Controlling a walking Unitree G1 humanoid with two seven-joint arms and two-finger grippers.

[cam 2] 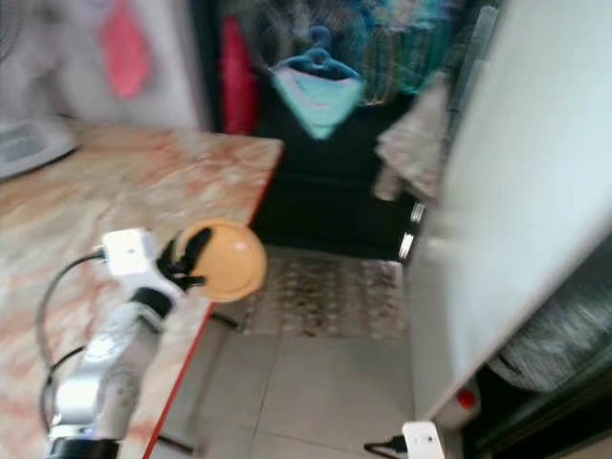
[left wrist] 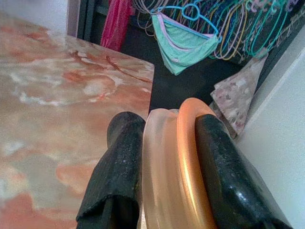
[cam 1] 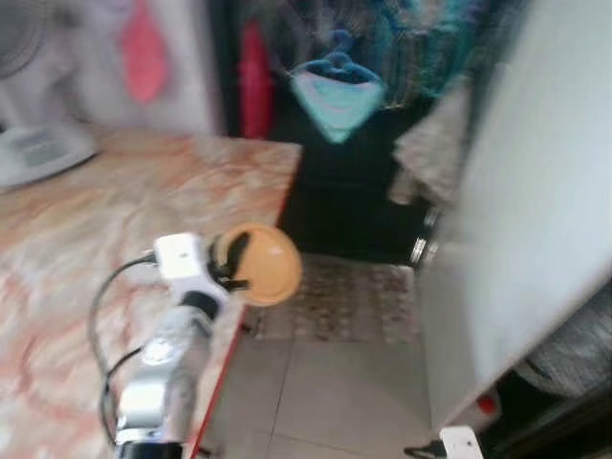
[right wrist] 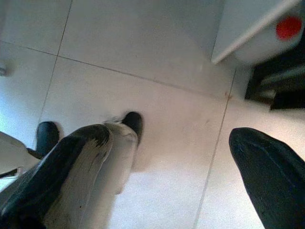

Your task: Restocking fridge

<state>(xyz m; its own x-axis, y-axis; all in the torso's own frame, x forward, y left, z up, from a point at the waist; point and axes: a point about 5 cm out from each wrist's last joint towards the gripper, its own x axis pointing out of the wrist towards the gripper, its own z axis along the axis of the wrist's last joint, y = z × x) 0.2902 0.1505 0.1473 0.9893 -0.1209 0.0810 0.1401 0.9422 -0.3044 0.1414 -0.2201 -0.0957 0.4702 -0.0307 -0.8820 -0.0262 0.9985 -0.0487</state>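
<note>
The robot's silver left arm reaches forward and up over the edge of the marbled orange-and-cream desk (cam 1: 115,220), its left gripper (cam 1: 232,263) closed with narrow jaws on a round, flat orange plastic container (cam 1: 260,264) held on edge. In the left wrist view the two black fingers (left wrist: 116,171) press either side of the container's translucent body and orange rim. The container hangs in the air beside the desk's corner, above the patterned floor mat (cam 1: 335,301), well apart from the white fridge door (cam 1: 516,220) that stands open on the robot's right.

The right gripper (right wrist: 171,167) hangs low over the pale tiled floor (right wrist: 143,95), its jaws spread wide and holding nothing; a white plug-shaped part of that arm shows at the bottom of the head views.

Beyond the desk, a dark doorway is hung with coloured wire hangers (left wrist: 228,24), a turquoise garment (left wrist: 178,45) and a red cloth (left wrist: 116,21). A white fan base (cam 1: 38,148) sits on the far left of the desk. The head views are blurred.
</note>
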